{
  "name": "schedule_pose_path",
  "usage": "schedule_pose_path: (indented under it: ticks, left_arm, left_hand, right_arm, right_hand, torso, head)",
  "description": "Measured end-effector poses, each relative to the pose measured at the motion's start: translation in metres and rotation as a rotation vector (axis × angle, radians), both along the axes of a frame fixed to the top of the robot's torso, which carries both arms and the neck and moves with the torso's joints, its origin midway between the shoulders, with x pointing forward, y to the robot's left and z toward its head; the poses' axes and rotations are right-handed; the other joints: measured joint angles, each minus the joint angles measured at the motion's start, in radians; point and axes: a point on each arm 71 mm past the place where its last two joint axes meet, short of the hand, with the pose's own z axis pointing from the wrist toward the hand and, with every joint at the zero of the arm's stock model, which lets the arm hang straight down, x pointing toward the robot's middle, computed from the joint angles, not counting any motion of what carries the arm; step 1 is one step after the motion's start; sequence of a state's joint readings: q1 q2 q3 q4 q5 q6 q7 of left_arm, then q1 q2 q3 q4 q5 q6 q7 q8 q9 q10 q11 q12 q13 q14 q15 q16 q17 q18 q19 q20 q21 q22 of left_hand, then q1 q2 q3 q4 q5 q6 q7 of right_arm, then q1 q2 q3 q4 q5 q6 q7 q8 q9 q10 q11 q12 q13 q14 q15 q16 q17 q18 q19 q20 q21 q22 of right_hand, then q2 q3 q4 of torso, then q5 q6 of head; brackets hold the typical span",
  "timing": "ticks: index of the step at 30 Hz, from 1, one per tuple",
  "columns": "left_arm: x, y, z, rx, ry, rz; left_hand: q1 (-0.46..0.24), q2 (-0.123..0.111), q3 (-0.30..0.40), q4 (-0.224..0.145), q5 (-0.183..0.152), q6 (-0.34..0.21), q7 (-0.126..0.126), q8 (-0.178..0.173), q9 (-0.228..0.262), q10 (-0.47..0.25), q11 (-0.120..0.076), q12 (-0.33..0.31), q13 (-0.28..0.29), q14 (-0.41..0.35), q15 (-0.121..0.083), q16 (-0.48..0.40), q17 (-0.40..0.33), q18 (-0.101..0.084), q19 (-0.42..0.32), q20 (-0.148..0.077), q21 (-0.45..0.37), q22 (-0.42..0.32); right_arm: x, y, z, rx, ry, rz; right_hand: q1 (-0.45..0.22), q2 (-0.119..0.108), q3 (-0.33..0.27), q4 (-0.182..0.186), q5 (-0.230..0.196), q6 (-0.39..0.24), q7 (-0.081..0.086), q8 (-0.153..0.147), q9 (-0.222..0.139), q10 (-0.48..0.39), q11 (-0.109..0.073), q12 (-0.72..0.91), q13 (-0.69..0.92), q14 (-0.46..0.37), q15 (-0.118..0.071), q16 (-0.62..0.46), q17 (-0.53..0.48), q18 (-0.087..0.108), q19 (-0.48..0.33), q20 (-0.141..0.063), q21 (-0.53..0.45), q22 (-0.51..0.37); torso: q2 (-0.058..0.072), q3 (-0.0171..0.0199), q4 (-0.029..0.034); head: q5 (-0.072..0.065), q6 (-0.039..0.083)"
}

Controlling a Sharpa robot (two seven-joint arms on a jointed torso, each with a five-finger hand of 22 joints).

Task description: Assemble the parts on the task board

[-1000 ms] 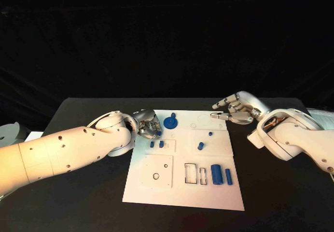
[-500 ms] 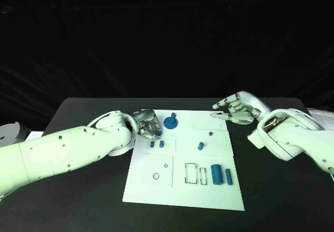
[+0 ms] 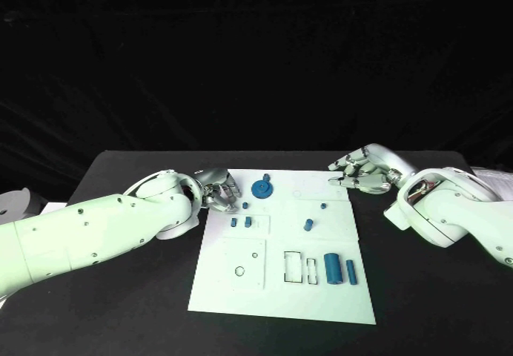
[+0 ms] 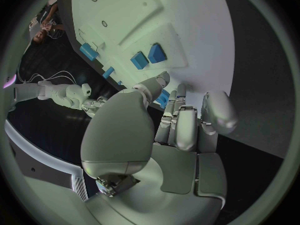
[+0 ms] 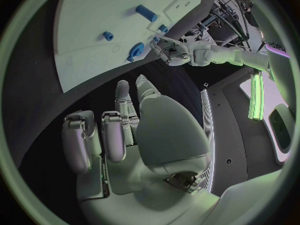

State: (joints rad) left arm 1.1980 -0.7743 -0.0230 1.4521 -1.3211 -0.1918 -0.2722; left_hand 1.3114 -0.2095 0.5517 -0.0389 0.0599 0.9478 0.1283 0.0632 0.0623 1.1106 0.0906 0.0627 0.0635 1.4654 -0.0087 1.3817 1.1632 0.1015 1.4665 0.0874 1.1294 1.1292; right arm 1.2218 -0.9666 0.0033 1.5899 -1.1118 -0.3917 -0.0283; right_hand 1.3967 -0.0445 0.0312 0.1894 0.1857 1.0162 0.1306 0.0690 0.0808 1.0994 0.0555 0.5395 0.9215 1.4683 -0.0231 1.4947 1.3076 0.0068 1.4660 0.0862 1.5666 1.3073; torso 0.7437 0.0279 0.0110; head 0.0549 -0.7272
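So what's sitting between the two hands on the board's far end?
In the head view, the blue gear-like part lies on the task board between the left hand and right hand; small blue pegs also lie there.

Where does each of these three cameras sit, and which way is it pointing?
Head view: on the robot's head, looking down at the task board; both arms reach in.
Left wrist view: behind the left robot hand, facing its fingers and the board's blue parts.
Right wrist view: behind the right robot hand, facing across the board towards the other robot hand.
All three share the board.
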Motion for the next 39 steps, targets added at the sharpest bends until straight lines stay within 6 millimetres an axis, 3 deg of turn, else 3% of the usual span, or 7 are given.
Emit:
schedule_pose_path:
  ticks: [4,12,16,19,22,27,39]
  left_arm:
    - [0.0,0.014,0.0,-0.047,-0.003,0.04]
    - [-0.001,0.038,0.007,-0.363,0.016,0.124]
    - [-0.007,0.044,0.01,-0.627,0.086,0.161]
    - [-0.014,0.045,0.01,-0.832,0.152,0.192]
    - [-0.018,0.049,0.012,-1.019,0.202,0.24]
    - [-0.022,0.054,0.014,-1.205,0.239,0.293]
    - [-0.033,0.045,0.019,-1.385,0.304,0.286]
  left_hand:
    - [0.005,0.005,-0.005,-0.004,0.0,-0.009,0.004,0.0,0.002,-0.026,0.006,-0.004,-0.001,0.002,0.006,0.0,-0.001,0.0,0.0,0.0,-0.012,-0.015]
    - [0.03,0.047,0.019,0.004,0.0,0.088,0.04,0.044,0.017,0.04,0.006,0.054,0.015,0.0,0.007,0.015,0.017,0.0,-0.014,0.012,-0.063,-0.056]
    - [0.038,0.073,0.036,-0.005,0.0,0.099,0.045,0.047,0.012,0.029,0.015,0.065,0.011,-0.078,0.018,-0.143,-0.257,0.061,-0.146,0.016,-0.348,-0.307]
    - [0.029,0.082,0.03,0.0,0.0,0.092,0.052,0.047,0.007,0.009,0.02,0.07,0.008,-0.132,0.025,-0.217,-0.376,0.063,-0.201,0.022,-0.449,-0.39]
    - [0.019,0.083,0.006,0.005,0.0,0.092,0.052,0.047,0.007,0.008,0.022,0.083,0.008,-0.161,0.028,-0.252,-0.433,0.063,-0.216,0.027,-0.471,-0.405]
    - [-0.007,0.099,-0.028,0.017,0.0,0.092,0.052,0.047,0.007,0.016,0.013,0.12,0.016,-0.172,0.025,-0.259,-0.455,0.062,-0.223,0.027,-0.486,-0.417]
    - [-0.023,0.106,-0.05,0.025,0.0,0.092,0.052,0.051,0.007,0.017,0.013,0.139,0.019,-0.172,0.025,-0.259,-0.465,0.062,-0.223,0.027,-0.493,-0.425]
  right_arm:
    - [-0.001,-0.001,-0.001,-0.064,-0.012,0.012]
    - [-0.005,0.004,-0.005,-0.232,-0.055,0.061]
    - [-0.009,0.01,-0.008,-0.32,-0.091,0.093]
    - [-0.011,0.016,-0.01,-0.382,-0.12,0.115]
    - [-0.013,0.02,-0.011,-0.436,-0.147,0.131]
    - [-0.014,0.029,-0.013,-0.498,-0.176,0.151]
    - [-0.014,0.046,-0.024,-0.612,-0.186,0.181]
  right_hand:
    - [0.054,-0.02,0.031,0.008,0.0,0.02,0.0,0.0,0.001,-0.015,-0.004,-0.228,-0.246,0.0,0.0,-0.008,0.0,0.0,0.0,0.0,0.0,0.001]
    - [0.126,-0.044,0.105,0.0,-0.027,0.062,-0.008,0.0,0.004,0.047,0.003,-0.391,-0.492,-0.002,0.002,-0.009,0.0,0.0,0.0,0.0,0.0,0.001]
    - [0.137,-0.055,0.145,-0.004,-0.049,0.077,-0.013,0.0,0.004,0.059,0.004,-0.425,-0.56,-0.002,0.002,-0.009,0.0,0.0,0.0,0.0,-0.01,0.001]
    - [0.142,-0.06,0.173,-0.005,-0.07,0.077,-0.013,0.0,0.004,0.065,0.003,-0.441,-0.596,-0.002,0.002,-0.015,0.0,0.0,0.0,0.0,-0.018,0.001]
    - [0.143,-0.061,0.192,-0.002,-0.072,0.077,-0.013,0.0,0.004,0.065,0.003,-0.456,-0.625,-0.002,0.002,-0.017,0.0,0.0,0.0,0.0,-0.03,0.001]
    - [0.136,-0.076,0.224,0.0,-0.076,0.077,-0.013,0.0,0.002,0.065,0.003,-0.469,-0.672,-0.002,0.002,-0.017,0.0,0.0,0.0,0.0,-0.038,0.001]
    - [0.125,-0.087,0.259,0.002,-0.085,0.081,-0.016,0.0,0.001,0.055,0.004,-0.471,-0.732,-0.002,0.002,-0.021,0.0,0.0,0.0,0.0,-0.042,0.0]
  torso:
    - [0.0,0.0,0.0001]
    - [0.0,-0.0003,0.0002]
    - [0.001,-0.0003,-0.0009]
    - [0.001,-0.0006,-0.0013]
    - [0.002,-0.0019,-0.0006]
    - [0.002,-0.0035,0.0003]
    - [0.005,-0.0069,0.0015]
  head:
    - [-0.002,0.001]
    - [-0.012,0.005]
    - [-0.027,0.01]
    - [-0.041,0.014]
    - [-0.05,0.015]
    - [-0.057,0.015]
    - [-0.065,0.008]
